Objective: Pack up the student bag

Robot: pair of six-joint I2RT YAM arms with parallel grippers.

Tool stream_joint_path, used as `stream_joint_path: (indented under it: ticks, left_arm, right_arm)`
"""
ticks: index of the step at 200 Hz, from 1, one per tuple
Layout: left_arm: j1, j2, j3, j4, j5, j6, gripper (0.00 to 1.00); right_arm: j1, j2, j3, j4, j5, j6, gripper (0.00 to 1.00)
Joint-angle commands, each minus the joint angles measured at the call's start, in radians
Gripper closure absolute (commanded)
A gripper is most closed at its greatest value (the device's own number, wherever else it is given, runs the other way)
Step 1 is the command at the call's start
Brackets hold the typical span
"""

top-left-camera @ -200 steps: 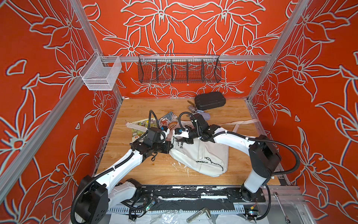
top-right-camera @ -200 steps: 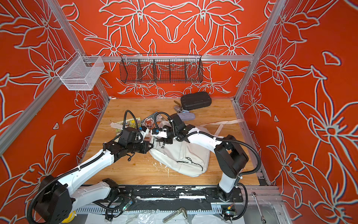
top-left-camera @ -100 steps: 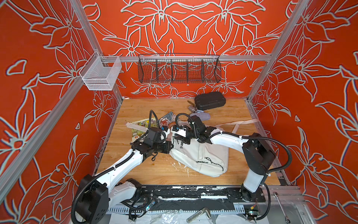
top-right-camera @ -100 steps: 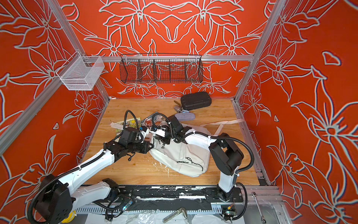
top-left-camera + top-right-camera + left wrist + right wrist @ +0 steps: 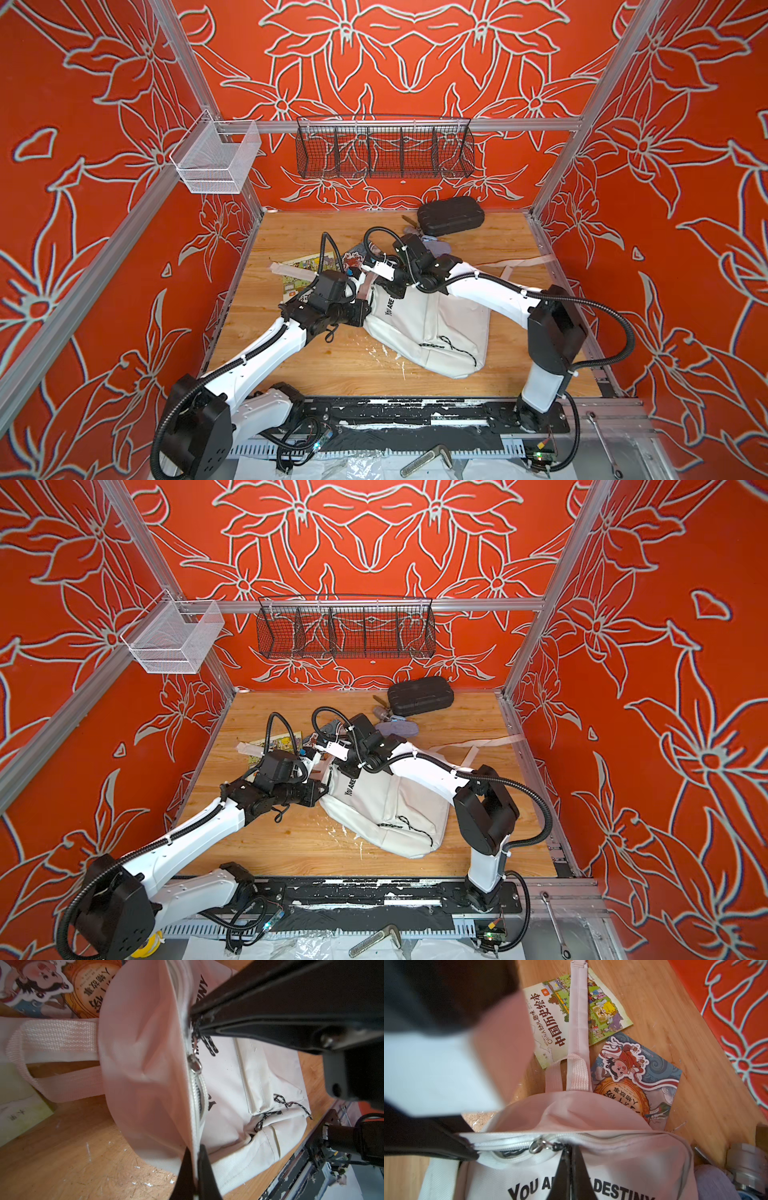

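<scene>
- We brace the student bag (image 5: 432, 332), lying on the table (image 5: 353, 374), by its zipper seam: the left gripper (image 5: 194, 1169) is pinched tight on the fabric.
- The right gripper (image 5: 570, 1155) is closed on the black zipper cord (image 5: 557, 1146), probably to draw the main zipper open.
- We read "YOU A… DESTINY" on the bag; the picture book (image 5: 550, 1022) beside it says "CHINA".
</scene>
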Motion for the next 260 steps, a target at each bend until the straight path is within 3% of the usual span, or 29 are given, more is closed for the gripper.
stream_joint_path:
  ticks: [1, 52, 62, 79, 90, 107, 132, 206, 229, 245, 260]
  left_arm:
    - [-0.006, -0.047, -0.009, -0.127, -0.026, 0.037, 1.0]
    - [-0.006, -0.15, -0.045, -0.141, -0.093, 0.039, 1.0]
    - [-0.005, -0.156, -0.047, -0.141, -0.106, 0.048, 1.0]
    - [-0.006, -0.148, -0.038, -0.118, -0.117, 0.061, 1.0]
    - [-0.005, -0.135, -0.029, -0.085, -0.125, 0.049, 0.76]
    - [-0.005, -0.126, -0.028, -0.011, -0.113, 0.014, 0.52]
    - [-0.005, -0.081, -0.05, 0.102, -0.107, -0.053, 0.36]
    - [-0.005, 0.071, -0.08, 0.368, -0.088, -0.277, 0.28]
    - [-0.006, 0.15, -0.04, 0.362, -0.12, -0.348, 0.28]
    - [-0.007, 0.197, -0.015, 0.352, -0.126, -0.358, 0.37]
    - [-0.007, 0.225, -0.008, 0.361, -0.13, -0.352, 0.56]
  right_arm:
    - [-0.057, 0.016, 0.058, -0.075, 0.108, 0.112, 1.0]
    - [-0.096, 0.059, 0.155, -0.232, 0.142, 0.145, 1.0]
    - [-0.097, 0.044, 0.15, -0.232, 0.098, 0.138, 1.0]
    - [-0.094, 0.02, 0.137, -0.211, -0.077, 0.129, 1.0]
    - [-0.087, 0.015, 0.13, -0.189, -0.156, 0.148, 1.0]
    - [-0.073, 0.022, 0.135, -0.176, -0.188, 0.181, 1.0]
    - [-0.063, 0.036, 0.152, -0.186, -0.191, 0.212, 1.0]
    - [-0.042, 0.044, 0.166, -0.18, -0.185, 0.265, 1.0]
    - [-0.037, 0.045, 0.166, -0.18, -0.159, 0.286, 1.0]
    - [-0.036, 0.045, 0.167, -0.175, -0.154, 0.301, 1.0]
    - [-0.034, 0.045, 0.172, -0.181, -0.146, 0.306, 1.0]
